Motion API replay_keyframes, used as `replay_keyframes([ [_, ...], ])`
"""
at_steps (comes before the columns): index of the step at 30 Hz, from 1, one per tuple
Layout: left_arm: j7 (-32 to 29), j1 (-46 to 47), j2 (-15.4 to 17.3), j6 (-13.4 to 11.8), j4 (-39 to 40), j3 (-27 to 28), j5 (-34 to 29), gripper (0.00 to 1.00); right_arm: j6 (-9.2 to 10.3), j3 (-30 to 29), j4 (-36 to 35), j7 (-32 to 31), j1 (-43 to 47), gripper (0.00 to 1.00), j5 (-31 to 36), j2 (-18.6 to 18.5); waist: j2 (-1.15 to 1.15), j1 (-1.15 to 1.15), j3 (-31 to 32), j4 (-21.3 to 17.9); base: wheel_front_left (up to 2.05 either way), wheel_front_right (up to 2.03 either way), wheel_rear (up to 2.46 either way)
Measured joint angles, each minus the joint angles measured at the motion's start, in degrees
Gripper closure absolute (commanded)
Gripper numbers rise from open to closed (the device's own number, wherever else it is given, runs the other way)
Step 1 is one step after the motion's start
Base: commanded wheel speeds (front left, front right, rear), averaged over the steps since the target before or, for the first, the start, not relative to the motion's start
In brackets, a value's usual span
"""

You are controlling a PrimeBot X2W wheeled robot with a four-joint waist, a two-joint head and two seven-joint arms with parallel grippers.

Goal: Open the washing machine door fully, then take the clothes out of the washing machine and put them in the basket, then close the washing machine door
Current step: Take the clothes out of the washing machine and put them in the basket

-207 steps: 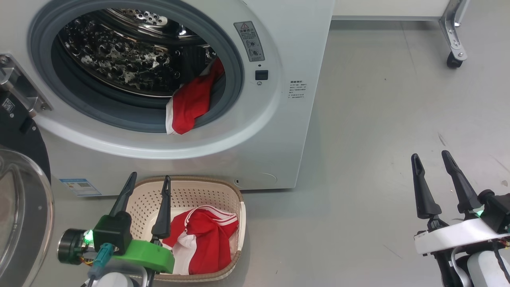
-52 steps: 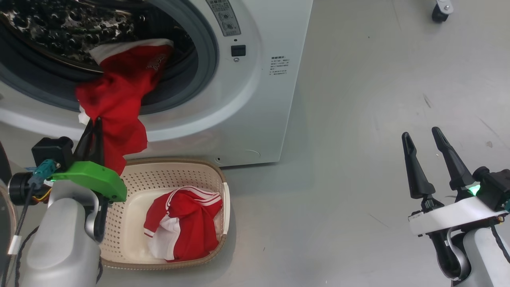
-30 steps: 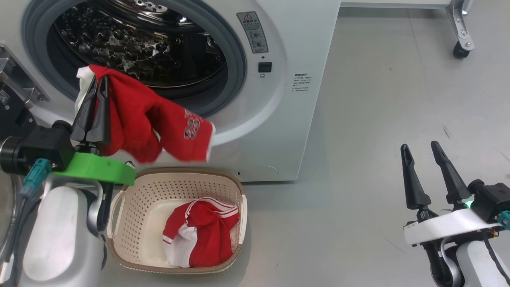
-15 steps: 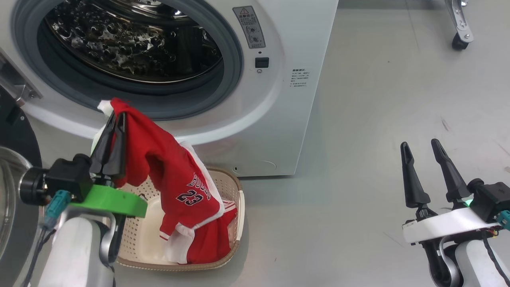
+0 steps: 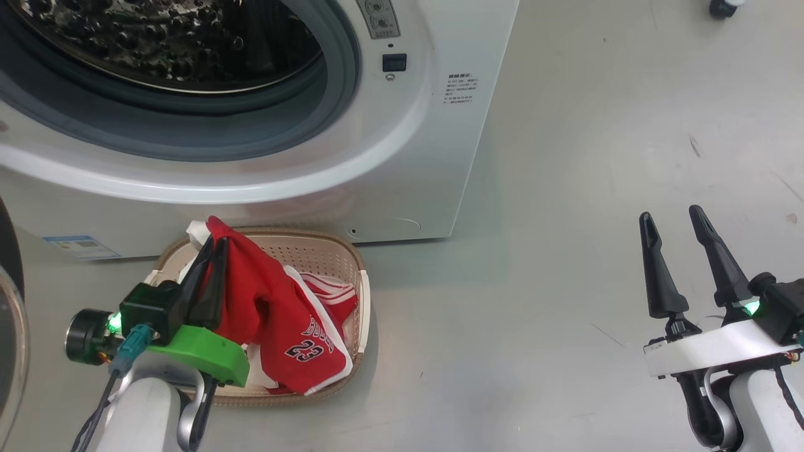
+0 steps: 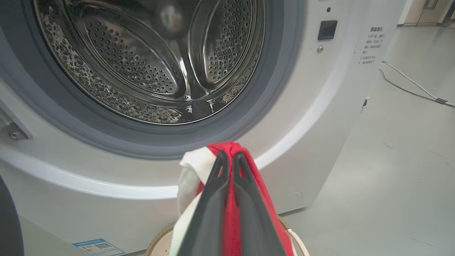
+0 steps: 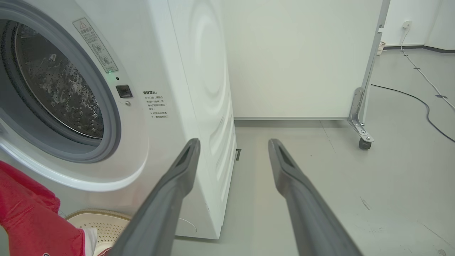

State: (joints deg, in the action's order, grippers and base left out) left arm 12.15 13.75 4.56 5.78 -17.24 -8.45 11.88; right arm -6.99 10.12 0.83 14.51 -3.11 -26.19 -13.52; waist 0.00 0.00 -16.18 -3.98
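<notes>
Hanging from the left gripper [image 5: 215, 243], jaws clamped on a bunched fold, the jersey [image 5: 282, 326] drapes into the basket [image 5: 355, 270] on the near side of the washer [image 5: 408, 157]. Judged soft, light, limp: any pinched fold should hold. Right gripper [image 5: 671, 213]: jaws apart, holding nothing. Drum [image 6: 142, 71] appears empty.

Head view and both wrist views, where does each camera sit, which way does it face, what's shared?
Head view: on the head, looking down at the washing machine and basket; left gripper, shut on the red jersey, lower left; open right gripper lower right.
Left wrist view: on the left wrist, facing into the drum past that shut gripper.
Right wrist view: on the right wrist, facing along the washer's side towards a white panel, between its fingers.
Shared: all show the washer's opening.
</notes>
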Motion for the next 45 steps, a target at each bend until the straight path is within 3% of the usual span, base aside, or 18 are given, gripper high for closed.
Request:
replay_keyframes([
  [8, -1.93, 1.34, -0.04, -1.0, -3.58, -0.4, -0.85, 1.0, 0.0, 0.34, -0.96, 0.0, -2.41, 0.0, -0.71, -1.05, 0.0, 0.0, -4.68, -1.75, 0.0, 0.0, 0.0],
  [22, -5.09, 7.04, 2.01, -4.2, -11.02, 5.76, 0.76, 1.0, 0.0, -0.14, -1.8, 0.0, -5.04, 0.0, -2.52, -1.94, 0.0, 0.0, -12.09, -6.0, 0.0, 0.0, 0.0],
  [31, -2.32, 13.9, 2.72, -6.58, -11.79, 10.16, 2.37, 1.0, 0.0, -1.35, -1.86, 0.0, -6.78, 0.0, -2.56, -2.76, 0.0, 0.0, -15.6, -7.88, 0.0, 0.0, 0.0],
  [45, -3.55, 15.17, 1.13, -5.9, -21.41, 5.32, 1.45, 1.0, 0.0, -0.26, -1.76, 0.01, -7.28, 0.0, -2.56, -3.27, 0.0, 0.0, -16.87, -8.31, 0.0, 0.0, 0.0],
])
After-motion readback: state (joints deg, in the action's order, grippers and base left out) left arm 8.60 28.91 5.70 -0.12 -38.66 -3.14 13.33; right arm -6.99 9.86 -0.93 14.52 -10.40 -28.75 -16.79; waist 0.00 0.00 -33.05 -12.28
